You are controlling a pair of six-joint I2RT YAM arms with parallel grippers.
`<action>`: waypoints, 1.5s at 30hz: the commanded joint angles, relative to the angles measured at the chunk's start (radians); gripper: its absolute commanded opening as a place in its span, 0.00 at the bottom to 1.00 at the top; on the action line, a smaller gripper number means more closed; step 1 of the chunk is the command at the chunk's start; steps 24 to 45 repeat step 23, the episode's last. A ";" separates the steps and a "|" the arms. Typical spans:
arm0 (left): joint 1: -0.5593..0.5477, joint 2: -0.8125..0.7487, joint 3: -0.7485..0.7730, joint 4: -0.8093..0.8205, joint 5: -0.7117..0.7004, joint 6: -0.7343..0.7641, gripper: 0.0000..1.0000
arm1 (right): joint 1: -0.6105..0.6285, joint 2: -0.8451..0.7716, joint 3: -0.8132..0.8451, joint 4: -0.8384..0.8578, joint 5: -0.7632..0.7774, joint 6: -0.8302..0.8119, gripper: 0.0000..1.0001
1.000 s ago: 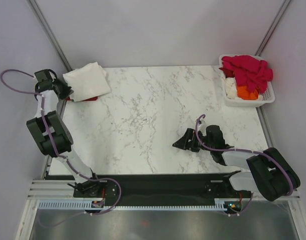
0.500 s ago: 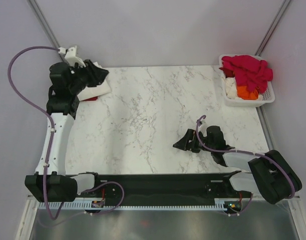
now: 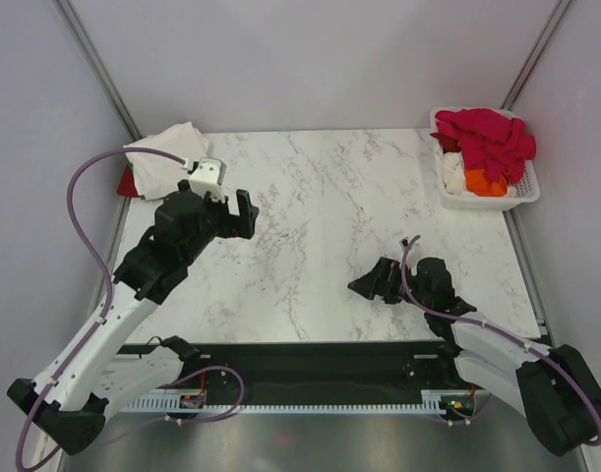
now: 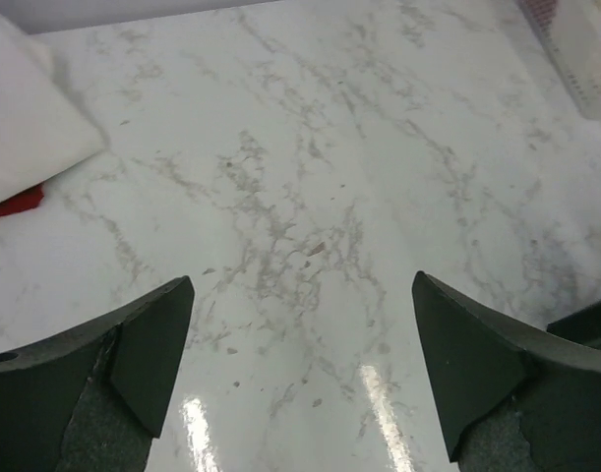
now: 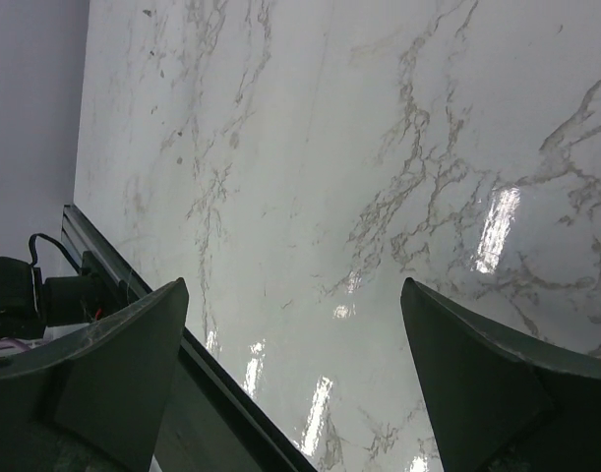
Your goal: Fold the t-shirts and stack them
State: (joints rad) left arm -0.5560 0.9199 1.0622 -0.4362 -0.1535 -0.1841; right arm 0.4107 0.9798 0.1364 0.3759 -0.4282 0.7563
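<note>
A folded white t-shirt [image 3: 167, 157] lies at the table's back left corner, with a bit of red [image 3: 126, 182] showing under its left edge. In the left wrist view it is the white t-shirt [image 4: 25, 118] at the upper left. More t-shirts fill the basket [image 3: 477, 204]: a magenta one [image 3: 487, 138] on top, an orange one [image 3: 489, 183] and a white piece [image 3: 454, 172]. My left gripper [image 3: 243, 218] [image 4: 300, 324] hangs open over bare marble, right of the folded shirt and apart from it. Near the front right, my right gripper [image 3: 371, 285] [image 5: 295, 324] is open and holds nothing.
The white slatted basket stands at the table's back right corner; its corner [image 4: 585, 49] shows in the left wrist view. The marble tabletop [image 3: 320, 206] lies between the two arms. A black rail [image 3: 310, 364] runs along the near edge. Grey walls close in the back and sides.
My left gripper has opened, let go of the white t-shirt at the back left corner, and swung right and nearer over the table. The right arm shifted slightly nearer.
</note>
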 commanded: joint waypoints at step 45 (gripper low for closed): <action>-0.002 -0.290 -0.269 0.096 0.057 -0.026 0.72 | 0.007 -0.079 0.023 -0.101 0.111 0.021 0.98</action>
